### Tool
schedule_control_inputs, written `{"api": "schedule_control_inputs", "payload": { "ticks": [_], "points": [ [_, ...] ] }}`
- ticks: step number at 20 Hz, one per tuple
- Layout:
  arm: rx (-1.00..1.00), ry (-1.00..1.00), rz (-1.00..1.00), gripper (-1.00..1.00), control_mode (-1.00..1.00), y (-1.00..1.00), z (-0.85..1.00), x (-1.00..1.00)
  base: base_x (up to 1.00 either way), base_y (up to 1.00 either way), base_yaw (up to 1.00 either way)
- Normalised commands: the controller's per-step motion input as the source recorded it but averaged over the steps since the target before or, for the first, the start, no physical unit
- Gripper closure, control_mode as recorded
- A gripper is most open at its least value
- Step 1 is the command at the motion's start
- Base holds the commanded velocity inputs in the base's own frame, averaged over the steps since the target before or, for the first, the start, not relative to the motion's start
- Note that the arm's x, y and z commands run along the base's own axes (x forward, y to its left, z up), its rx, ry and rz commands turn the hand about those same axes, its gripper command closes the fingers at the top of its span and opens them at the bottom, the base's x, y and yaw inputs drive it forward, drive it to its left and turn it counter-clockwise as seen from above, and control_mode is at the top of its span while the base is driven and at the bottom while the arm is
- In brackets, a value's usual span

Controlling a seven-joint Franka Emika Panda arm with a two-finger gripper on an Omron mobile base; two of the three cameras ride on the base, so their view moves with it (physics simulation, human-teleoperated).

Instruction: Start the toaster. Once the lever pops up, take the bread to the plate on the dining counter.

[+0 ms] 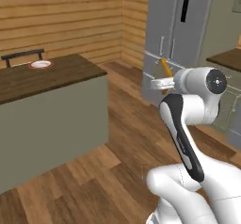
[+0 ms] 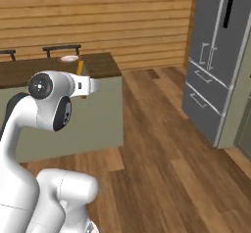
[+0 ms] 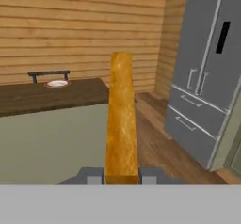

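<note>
While the plate (image 1: 41,64) sits near the far edge of the dining counter (image 1: 56,79), its pale centre bare and its reddish rim just in front of a dark chair back (image 1: 22,54), the bread (image 3: 122,117) is up in the air, well apart from it. In the hand view the slice stands edge-on between the two dark finger tips (image 3: 92,175), rising straight up from them as a tall golden-brown strip; the gripper (image 3: 122,177) is clamped on the bread at its lower end, one tip touching each face. From the left base view the gripper (image 1: 158,83) reaches out level from the white arm's wrist, with the bread (image 1: 164,69) showing as a thin orange sliver above it, in front of the grey refrigerator (image 1: 181,25). From the right base view the bread (image 2: 80,68) shows as a small orange piece at the gripper (image 2: 93,85), seen against the counter's near corner. The plate (image 2: 69,58) lies beyond it on the dark top, by the far edge. Wood floor (image 2: 162,149) lies between the counter and the refrigerator.
</note>
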Motion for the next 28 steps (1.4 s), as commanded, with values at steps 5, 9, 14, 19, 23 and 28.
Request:
{"api": "schedule_control_inputs", "payload": {
  "ticks": [5, 9, 14, 19, 23, 28],
  "points": [
    [0.00, 0.00, 0.00, 1.00, 1.00, 0.00, 0.00, 0.00, 0.59, 0.19, 0.51],
    [0.00, 0.00, 0.00, 1.00, 1.00, 0.00, 0.00, 0.00, 0.69, 0.04, 0.43],
    [0.00, 0.00, 0.00, 1.00, 1.00, 0.00, 0.00, 0.00, 0.72, -0.02, 0.37],
    [0.00, 0.00, 0.00, 1.00, 1.00, 0.00, 0.00, 0.00, 0.49, -0.43, 0.28],
    [0.00, 0.00, 0.00, 1.00, 1.00, 0.00, 0.00, 0.00, 0.62, -0.64, 0.12],
    [0.00, 0.00, 0.00, 1.00, 1.00, 0.00, 0.00, 0.00, 0.56, -0.57, 0.00]
  ]
}}
